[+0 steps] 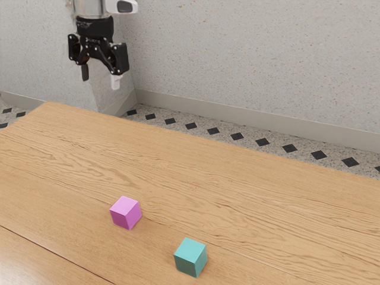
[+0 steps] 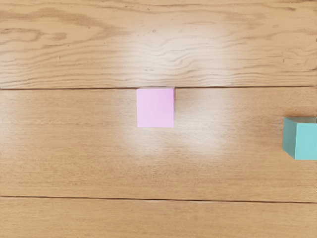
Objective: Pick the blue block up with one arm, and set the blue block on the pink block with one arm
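The black two-finger gripper (image 1: 100, 77) hangs high over the light wooden table (image 1: 249, 196), fingers spread wide and empty, while the small blue-green cube (image 1: 190, 256) rests on the tabletop, apart from the small pink cube (image 1: 126, 212), at its four o'clock.

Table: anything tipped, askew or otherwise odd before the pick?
Nothing stands out. The pink block and the blue block, which looks more teal, both sit flat on the wooden table, apart and untilted. The gripper hangs high above the table's far edge with its fingers open and empty.
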